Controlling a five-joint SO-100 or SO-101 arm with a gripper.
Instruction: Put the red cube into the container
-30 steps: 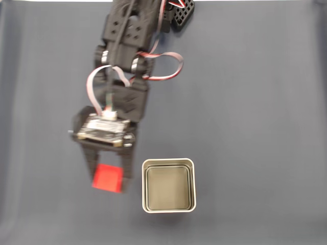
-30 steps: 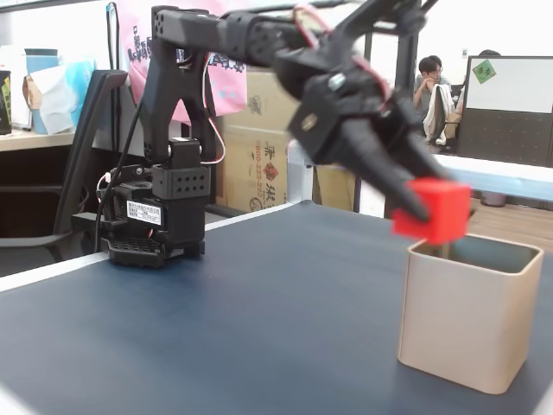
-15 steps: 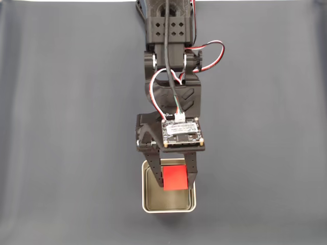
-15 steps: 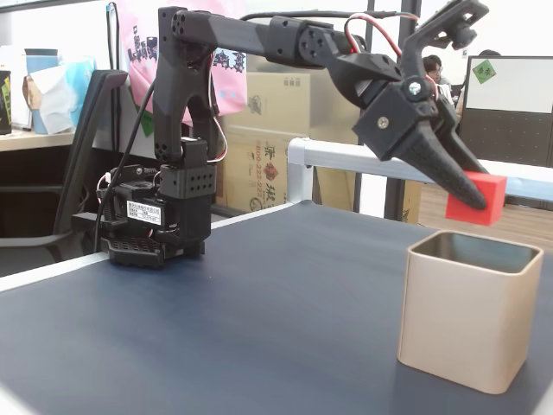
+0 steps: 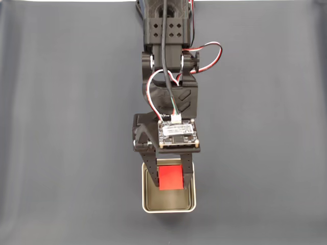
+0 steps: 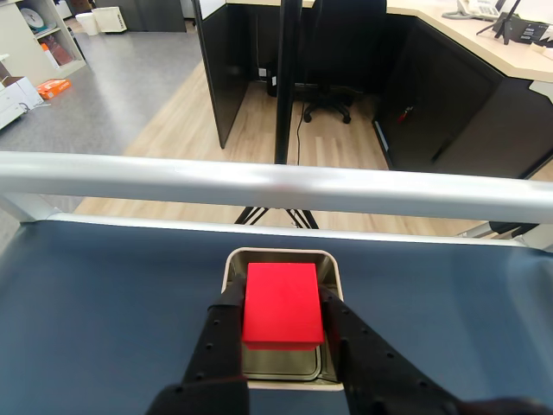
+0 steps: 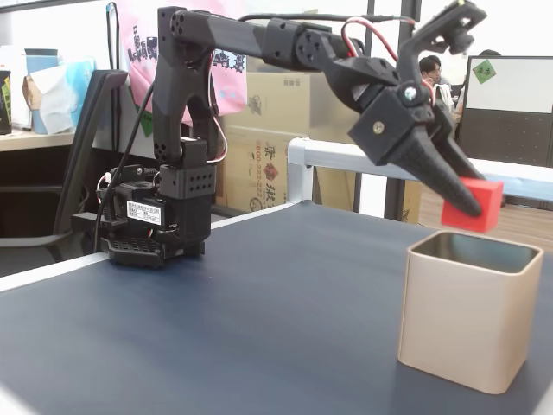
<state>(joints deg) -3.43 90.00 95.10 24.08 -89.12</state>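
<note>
Container [image 7: 467, 316]: square tin, rounded corners, smooth pale matte walls, thin rim; stands upright on dark blue table mat [image 7: 259, 320]. Interior dull olive-grey in overhead fixed view [image 5: 168, 201], nothing resting inside.

Red cube [image 7: 473, 206]: plain matte block, flat faces, sharp edges; suspended above container opening, clear of rim in side fixed view. Sits over upper part of opening in overhead fixed view [image 5: 171, 177].

Gripper [image 6: 281, 333]: black plastic, tapered fingers clamped on cube's two opposite sides.

Beyond table: silver metal rail [image 6: 276, 186], wood-pattern floor, cardboard boxes [image 7: 272, 130].
</note>
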